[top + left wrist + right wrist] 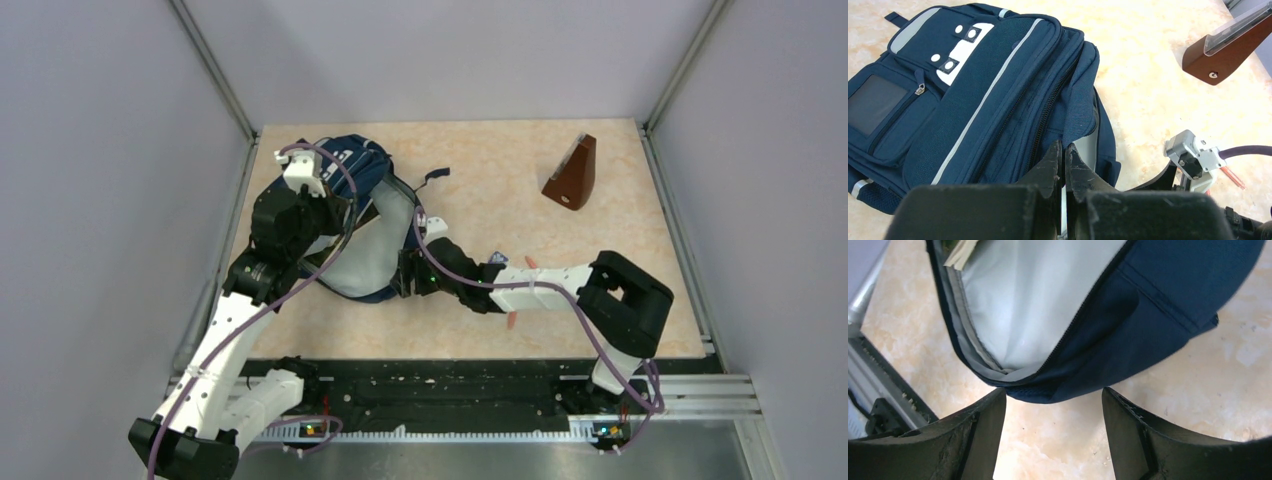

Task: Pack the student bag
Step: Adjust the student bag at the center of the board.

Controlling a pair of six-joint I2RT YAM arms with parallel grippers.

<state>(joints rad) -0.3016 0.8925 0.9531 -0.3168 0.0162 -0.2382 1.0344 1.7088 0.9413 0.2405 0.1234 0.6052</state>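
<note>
While the right gripper (pixel 1053 400) gapes empty at the near rim of the student bag (pixel 368 165), lying left on the table (pixel 480 160), the left gripper (pixel 1064 150) pinches its flap, apparently to hold the grey-lined mouth open; a brown wooden wedge (pixel 572 175) stands well beyond.

no legible text, label, brand, number or sign appears in any view. the student bag (pixel 998 100) carries a white patch (pixel 964 50) with round studs and a dark window pocket (pixel 870 102) on its front. neither shows readable lettering.
</note>
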